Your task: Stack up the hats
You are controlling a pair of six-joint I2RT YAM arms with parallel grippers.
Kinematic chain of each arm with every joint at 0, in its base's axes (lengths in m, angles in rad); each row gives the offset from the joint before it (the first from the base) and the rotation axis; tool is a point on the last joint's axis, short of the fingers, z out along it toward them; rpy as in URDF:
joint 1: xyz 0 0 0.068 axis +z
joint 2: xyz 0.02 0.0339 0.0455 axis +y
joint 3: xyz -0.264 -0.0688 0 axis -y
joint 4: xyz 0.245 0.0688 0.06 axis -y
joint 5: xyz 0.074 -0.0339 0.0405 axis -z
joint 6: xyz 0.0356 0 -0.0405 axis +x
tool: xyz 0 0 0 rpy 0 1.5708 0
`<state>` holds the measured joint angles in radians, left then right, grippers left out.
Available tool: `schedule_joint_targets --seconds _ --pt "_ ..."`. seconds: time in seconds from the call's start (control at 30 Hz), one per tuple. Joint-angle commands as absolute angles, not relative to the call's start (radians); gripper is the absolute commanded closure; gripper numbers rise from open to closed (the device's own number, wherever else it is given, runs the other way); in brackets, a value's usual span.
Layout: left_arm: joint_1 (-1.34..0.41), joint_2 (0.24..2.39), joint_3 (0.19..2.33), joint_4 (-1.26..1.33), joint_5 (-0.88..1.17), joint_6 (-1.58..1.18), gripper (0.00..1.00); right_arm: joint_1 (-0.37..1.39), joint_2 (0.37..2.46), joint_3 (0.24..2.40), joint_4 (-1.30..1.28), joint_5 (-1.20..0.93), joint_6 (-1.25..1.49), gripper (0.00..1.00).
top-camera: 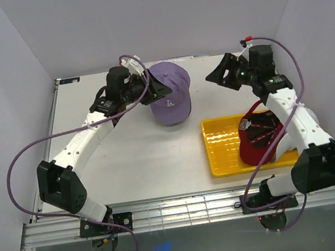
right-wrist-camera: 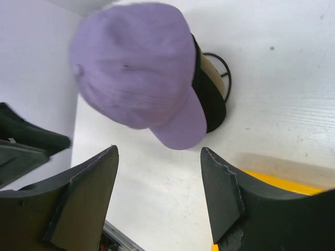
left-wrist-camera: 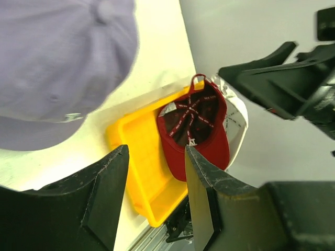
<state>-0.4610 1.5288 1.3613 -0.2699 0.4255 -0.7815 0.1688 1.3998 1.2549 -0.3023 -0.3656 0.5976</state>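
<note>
The lavender hat (top-camera: 171, 94) sits on top of a stack at the back middle of the table. In the right wrist view the lavender hat (right-wrist-camera: 136, 63) covers a black hat (right-wrist-camera: 213, 107) and a tan hat (right-wrist-camera: 208, 78). The red hat (top-camera: 260, 137) lies upside down in the yellow tray (top-camera: 221, 149), with a white hat (left-wrist-camera: 238, 117) under it. My left gripper (top-camera: 155, 90) is open and empty, right at the lavender hat's left side. My right gripper (top-camera: 218, 76) is open and empty, in the air to the right of the stack.
A black wire stand (right-wrist-camera: 221, 65) shows under the stack. The yellow tray (left-wrist-camera: 131, 141) stands at the front right, next to the right arm. White walls close in the table on three sides.
</note>
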Motion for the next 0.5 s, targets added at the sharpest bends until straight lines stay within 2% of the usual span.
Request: schedule_joint_targets --seconds 0.0,0.2,0.47 --pt "-0.555 1.514 1.430 -0.285 0.355 -0.738 0.42 0.134 1.266 1.319 -0.340 -0.443 0.623 0.30" --pt "-0.744 1.614 1.468 -0.241 0.264 -0.735 0.42 0.075 1.094 1.358 -0.425 -0.494 0.640 0.27" --pt "-0.952 1.790 1.526 -0.190 0.181 -0.669 0.42 0.060 0.968 1.375 -0.503 -0.509 0.649 0.26"
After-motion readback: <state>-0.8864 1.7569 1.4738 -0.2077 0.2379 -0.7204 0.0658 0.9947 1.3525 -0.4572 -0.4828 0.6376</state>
